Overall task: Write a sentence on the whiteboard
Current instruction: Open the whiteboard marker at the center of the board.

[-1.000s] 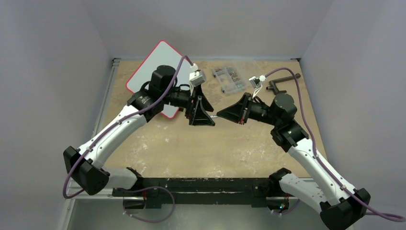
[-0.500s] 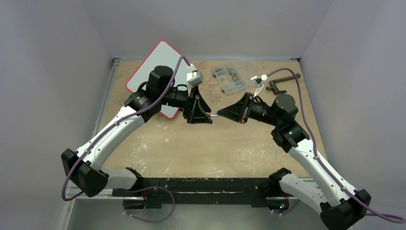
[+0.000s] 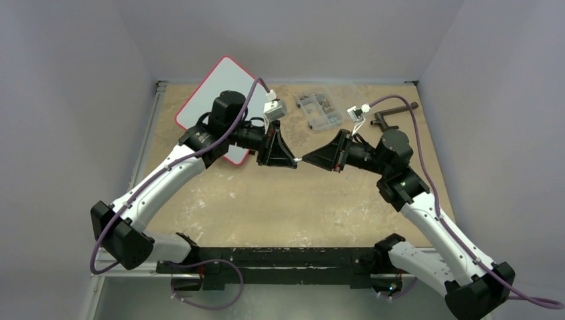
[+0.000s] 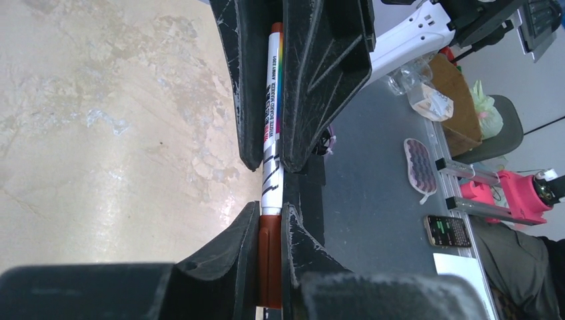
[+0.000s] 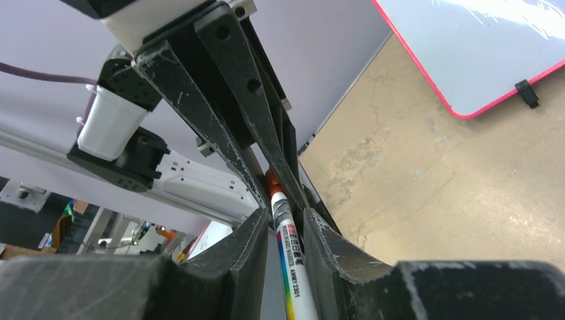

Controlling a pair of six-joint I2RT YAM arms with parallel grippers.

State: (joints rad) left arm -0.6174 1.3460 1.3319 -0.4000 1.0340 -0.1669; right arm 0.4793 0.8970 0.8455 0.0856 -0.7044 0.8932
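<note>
The top external view looks down from above and behind, taking in the whole tan mottled tabletop (image 3: pixel 266 200). The wrist views face each other at close range along the left gripper (image 4: pixel 268 212) and right gripper (image 5: pixel 286 217), sharing the white marker with a reddish-brown cap (image 4: pixel 272 120) mid-frame. The red-rimmed white board (image 5: pixel 480 47) sits upper right in the right wrist view, upper left from above.

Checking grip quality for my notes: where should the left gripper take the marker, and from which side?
The reddish-brown cap, end-on from the left: it juts clear of the right gripper, which is opening around the white barrel. The left gripper pinches it there.
</note>
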